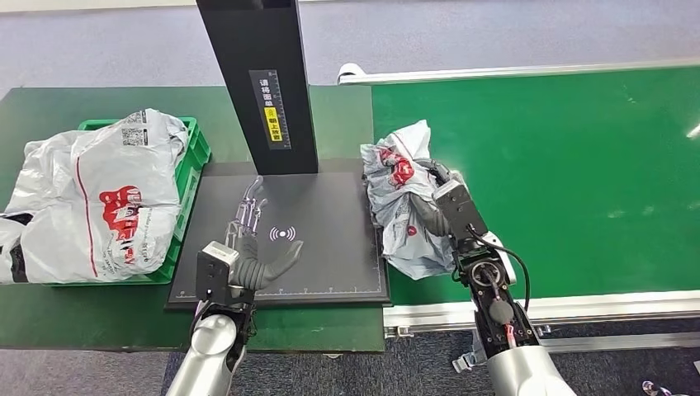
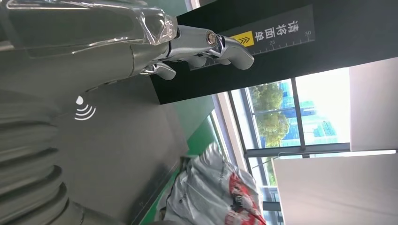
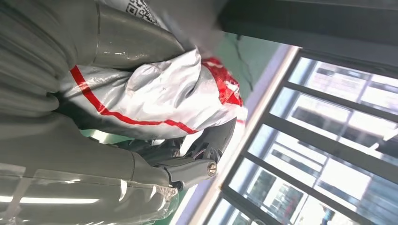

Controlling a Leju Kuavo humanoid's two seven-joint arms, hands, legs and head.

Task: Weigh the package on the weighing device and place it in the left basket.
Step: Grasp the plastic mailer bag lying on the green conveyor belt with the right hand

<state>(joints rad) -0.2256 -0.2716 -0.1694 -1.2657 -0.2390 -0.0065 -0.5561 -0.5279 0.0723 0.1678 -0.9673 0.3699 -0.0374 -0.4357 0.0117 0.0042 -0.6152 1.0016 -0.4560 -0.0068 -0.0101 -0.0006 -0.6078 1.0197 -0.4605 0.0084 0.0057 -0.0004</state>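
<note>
Windows [image 2: 281,112] lit the room beyond the green belt [image 1: 561,165]. Right hand [image 1: 442,206] gripped the package [image 1: 396,190] on the belt beside the black scale [image 1: 330,247]. Left hand [image 1: 248,239] hovered over the scale, fingers apart. A full basket [image 1: 194,157] sat further left.

"请将面单" label [image 2: 274,33] on scale post [image 1: 256,74]

Left hand [image 1: 248,247] flat, fingers [image 2: 220,44] spread; right hand [image 1: 442,202] clenched.
</note>
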